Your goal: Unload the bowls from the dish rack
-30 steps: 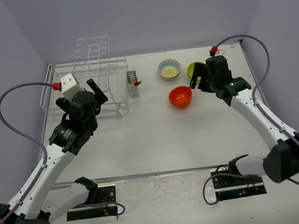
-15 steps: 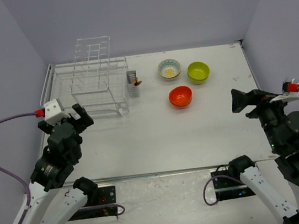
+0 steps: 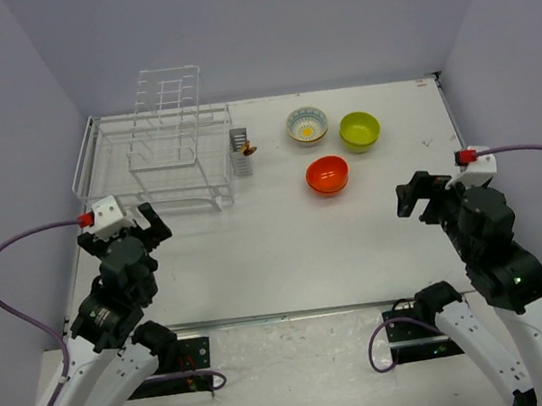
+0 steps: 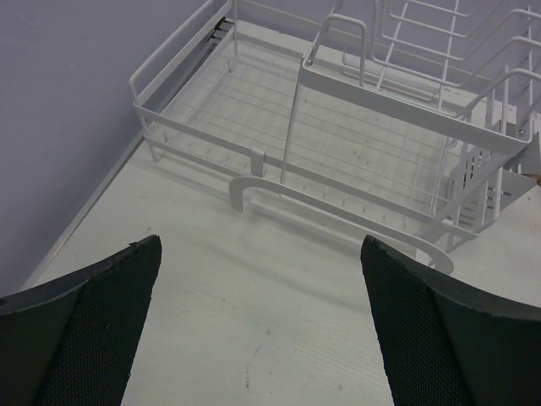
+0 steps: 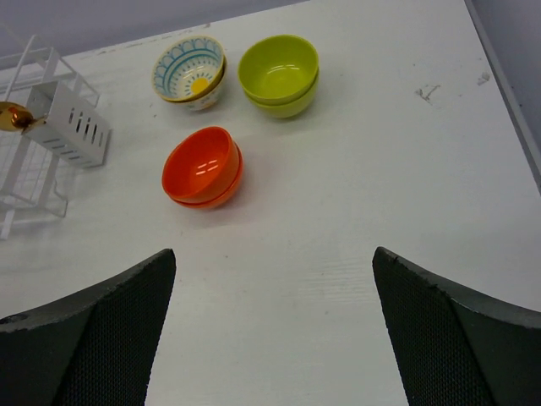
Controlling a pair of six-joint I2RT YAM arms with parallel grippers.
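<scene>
The bowls point(image 3: 328, 175) stand outside the dish rack point(image 3: 174, 161); left gripper point(image 4: 260, 245) and right gripper point(image 5: 275, 254) gape empty.

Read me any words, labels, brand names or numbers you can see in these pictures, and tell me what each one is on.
None can be read in any view. The white bowl bears only a flower pattern; the green bowl, orange bowl and dish rack are unmarked.

Patterned bowl point(image 5: 188, 72): white, blue arcs, yellow centre. Lime-green bowl point(image 5: 279, 74). Orange-red bowl point(image 5: 201, 167). White wire dish rack point(image 4: 355, 144).
</scene>
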